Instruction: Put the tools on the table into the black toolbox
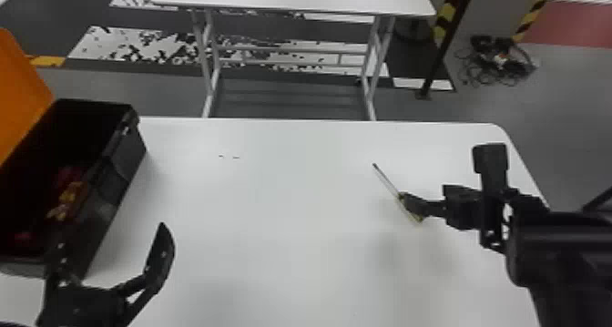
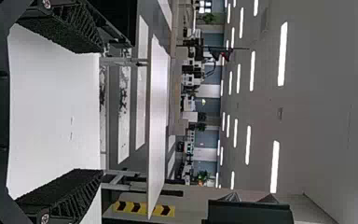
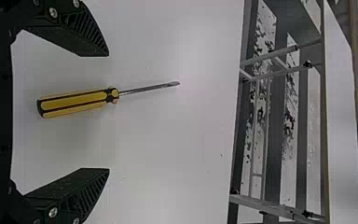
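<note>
i observe the right gripper (image 1: 412,204) open, the yellow screwdriver (image 3: 77,102) in line with the gap between its fingers, lying on the table (image 1: 273,203), shaft towards 11 o'clock in head view. left gripper (image 1: 110,237): open, at 7 o'clock.

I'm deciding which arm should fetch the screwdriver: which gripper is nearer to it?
Right. The right gripper is open close by the handle of the screwdriver, not gripping it; the left gripper is far across the table, near the black toolbox.
</note>
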You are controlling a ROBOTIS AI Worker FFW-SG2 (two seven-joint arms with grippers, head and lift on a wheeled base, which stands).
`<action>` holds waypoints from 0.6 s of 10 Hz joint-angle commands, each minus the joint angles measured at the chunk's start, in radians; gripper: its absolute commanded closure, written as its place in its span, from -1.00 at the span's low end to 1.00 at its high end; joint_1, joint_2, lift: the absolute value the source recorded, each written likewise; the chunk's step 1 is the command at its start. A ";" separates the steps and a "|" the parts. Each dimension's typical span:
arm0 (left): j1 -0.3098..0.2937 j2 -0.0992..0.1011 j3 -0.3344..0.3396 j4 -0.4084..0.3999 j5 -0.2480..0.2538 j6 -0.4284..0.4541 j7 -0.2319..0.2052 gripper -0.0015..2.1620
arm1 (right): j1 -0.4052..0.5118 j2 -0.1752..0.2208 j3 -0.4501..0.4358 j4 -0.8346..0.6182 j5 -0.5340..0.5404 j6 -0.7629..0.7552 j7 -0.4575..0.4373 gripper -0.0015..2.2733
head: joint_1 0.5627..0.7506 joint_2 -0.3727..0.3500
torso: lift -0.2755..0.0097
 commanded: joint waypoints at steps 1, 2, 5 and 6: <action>-0.001 0.000 0.000 0.002 0.000 0.000 0.000 -0.93 | -0.042 0.000 0.035 0.036 0.045 0.032 0.004 -0.88 | 0.41 -0.15 | 0.41; -0.003 0.000 0.000 0.004 0.000 0.000 0.000 -0.93 | -0.067 0.000 0.060 0.059 0.068 0.047 0.007 -0.88 | 0.41 -0.13 | 0.41; -0.007 0.003 0.000 0.015 0.002 0.003 0.000 -0.93 | -0.122 0.000 0.111 0.123 0.120 0.121 0.012 -0.90 | 0.41 -0.08 | 0.41; -0.009 0.003 0.000 0.016 0.002 0.003 0.000 -0.93 | -0.133 0.001 0.120 0.136 0.129 0.133 0.009 -0.90 | 0.41 -0.07 | 0.41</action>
